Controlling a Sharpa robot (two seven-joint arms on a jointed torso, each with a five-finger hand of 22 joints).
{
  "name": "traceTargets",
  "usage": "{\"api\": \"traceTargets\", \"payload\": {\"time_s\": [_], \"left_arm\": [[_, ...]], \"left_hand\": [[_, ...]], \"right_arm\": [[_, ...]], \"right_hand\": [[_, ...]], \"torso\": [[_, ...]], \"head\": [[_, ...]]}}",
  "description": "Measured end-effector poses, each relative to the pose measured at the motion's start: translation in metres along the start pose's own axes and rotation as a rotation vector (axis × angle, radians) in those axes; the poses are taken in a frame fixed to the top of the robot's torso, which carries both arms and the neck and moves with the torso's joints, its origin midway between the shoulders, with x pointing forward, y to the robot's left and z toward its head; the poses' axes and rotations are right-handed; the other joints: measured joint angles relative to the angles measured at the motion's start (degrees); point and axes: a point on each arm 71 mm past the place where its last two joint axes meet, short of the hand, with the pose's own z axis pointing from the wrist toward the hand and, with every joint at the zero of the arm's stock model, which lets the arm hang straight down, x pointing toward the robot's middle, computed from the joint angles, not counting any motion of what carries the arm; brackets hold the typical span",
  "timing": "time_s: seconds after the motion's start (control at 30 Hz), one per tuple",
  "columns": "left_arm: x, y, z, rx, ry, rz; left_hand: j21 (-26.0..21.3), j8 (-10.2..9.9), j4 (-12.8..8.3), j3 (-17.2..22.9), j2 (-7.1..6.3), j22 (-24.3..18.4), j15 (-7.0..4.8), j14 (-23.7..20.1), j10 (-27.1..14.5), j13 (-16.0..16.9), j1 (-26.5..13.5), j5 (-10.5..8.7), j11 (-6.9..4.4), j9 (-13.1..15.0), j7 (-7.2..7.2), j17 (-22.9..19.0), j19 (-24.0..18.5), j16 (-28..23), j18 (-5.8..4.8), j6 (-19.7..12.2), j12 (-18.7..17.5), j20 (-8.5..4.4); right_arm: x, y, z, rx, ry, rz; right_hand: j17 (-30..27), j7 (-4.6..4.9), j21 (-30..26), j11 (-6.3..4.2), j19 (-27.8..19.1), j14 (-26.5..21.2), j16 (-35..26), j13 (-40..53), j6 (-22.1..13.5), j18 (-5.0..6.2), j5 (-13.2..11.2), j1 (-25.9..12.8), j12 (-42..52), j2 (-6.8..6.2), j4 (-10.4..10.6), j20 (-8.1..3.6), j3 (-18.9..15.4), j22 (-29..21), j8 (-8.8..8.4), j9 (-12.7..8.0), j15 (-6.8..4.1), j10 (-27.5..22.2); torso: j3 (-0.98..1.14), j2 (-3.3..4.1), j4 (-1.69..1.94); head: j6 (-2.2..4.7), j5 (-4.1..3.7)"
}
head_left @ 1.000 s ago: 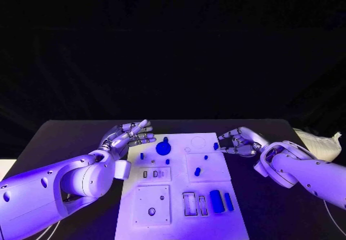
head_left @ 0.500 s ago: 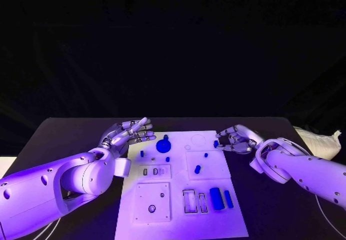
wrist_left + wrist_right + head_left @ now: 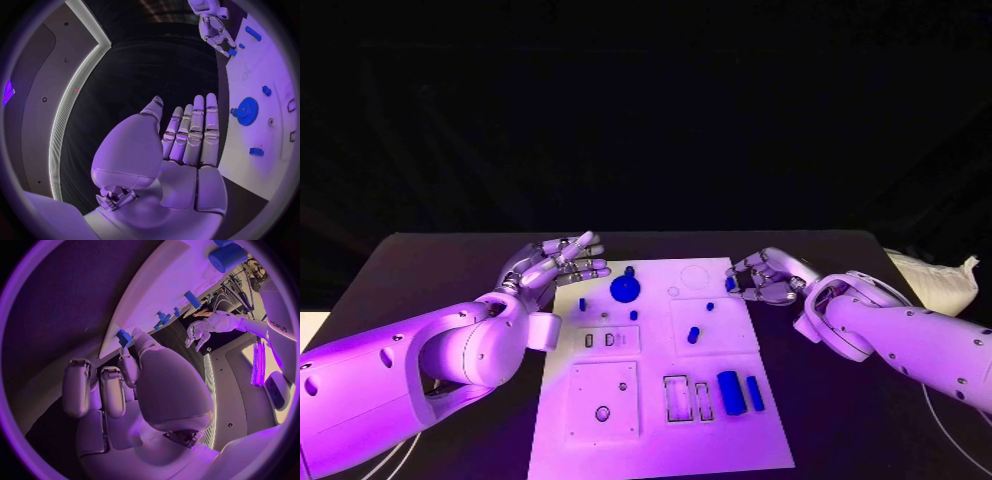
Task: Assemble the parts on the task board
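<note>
The white rectangular task board [image 3: 661, 375] is lying in the lower middle of the head view, on the black worktop [image 3: 430, 270]. Small blue parts are spread over it: a round blue gear-like disc [image 3: 626, 289] near its upper left, two small blue pegs [image 3: 583, 304] below the disc, a short blue peg [image 3: 692, 336] at mid-board, and a thick blue cylinder [image 3: 730, 386] beside a thinner blue bar [image 3: 754, 392] toward the lower right. Several recesses, such as the empty rectangular slots [image 3: 678, 397] left of the cylinder, are standing unfilled, so the assembly appears to be at an early stage, with most parts still to be seated.

At the board's upper right edge, the right robot hand [image 3: 764, 277] is curling its fingers around a small blue block [image 3: 730, 284]; in the right wrist view this block [image 3: 124, 337] is sitting at the tips of the fingers [image 3: 128, 367], apparently pinched at the board's edge, though whether it is lifted free cannot be told.

The left robot hand [image 3: 557, 266] is hovering at the upper left of the board, just beside the disc, with fingers extended and slightly apart, holding nothing; the left wrist view shows its open palm [image 3: 187, 145] facing the board without touching it.
</note>
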Motion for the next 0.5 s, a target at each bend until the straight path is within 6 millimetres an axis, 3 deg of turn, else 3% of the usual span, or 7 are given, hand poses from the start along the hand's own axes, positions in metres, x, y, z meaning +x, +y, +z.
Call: {"api": "traceTargets", "payload": {"time_s": [0.5], "left_arm": [[0.0002,0.0001,0.0,-0.001,0.001,0.0]], "left_hand": [[0.0,0.0,0.0,0.0,0.0,0.0,0.0,0.0,0.0,0.0,0.0,0.0,0.0,0.0,0.0,0.0,0.0,0.0,0.0,0.0,0.0,0.0]], "right_arm": [[0.0028,-0.0002,0.0037,0.014,0.008,-0.003]], "right_hand": [[0.0,-0.48,0.4,-0.11,0.2,0.0,0.2,0.2,2.1,0.0,0.0,-0.1,0.7,0.69,-0.6,-0.2,0.9,0.4,0.45,0.3,-0.43,0.1]], "torso": [[-0.01,-0.01,0.03]], "head": [[-0.3,0.03]]}}
